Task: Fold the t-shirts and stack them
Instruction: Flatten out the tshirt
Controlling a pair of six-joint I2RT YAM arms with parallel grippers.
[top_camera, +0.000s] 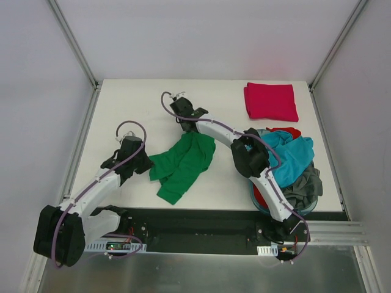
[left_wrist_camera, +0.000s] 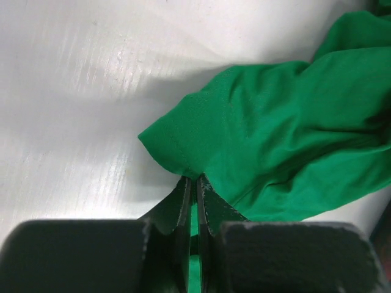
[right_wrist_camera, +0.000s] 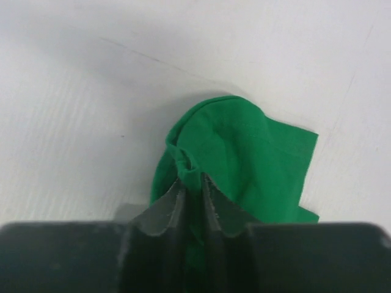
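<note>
Closest to the overhead camera, both arm bases are sitting at the near edge. The left arm [top_camera: 91,190] is reaching up and inward, and the right arm [top_camera: 272,186] is bending over the tub and stretching toward the middle. Beneath them the white table [top_camera: 128,104] is filling most of that view.

Near its centre the bright green t-shirt [top_camera: 183,162] is lying crumpled and drawn out on a diagonal, spanning the gap between the two claws.

At the near right, a heap of shirts is spilling out of the round blue tub [top_camera: 310,206]. The teal t-shirt [top_camera: 294,155] is lying on top, the dark grey t-shirt [top_camera: 305,183] is hanging over the near side, and the red t-shirt [top_camera: 286,130] is peeking out at the far side.

At the far right the crimson-pink t-shirt [top_camera: 270,101] is resting folded into a neat rectangle, well apart from the green one.

The left claw [left_wrist_camera: 194,180] is pinching the green shirt's near-left corner, its jaws pressed together on the hemmed edge, with the cloth fanning out ahead and to the right of it. The right claw [right_wrist_camera: 194,178] is gripping the shirt's far end, its jaws clamped on a bunched fold, with a small flap of green lying on the table just beyond the tips.
</note>
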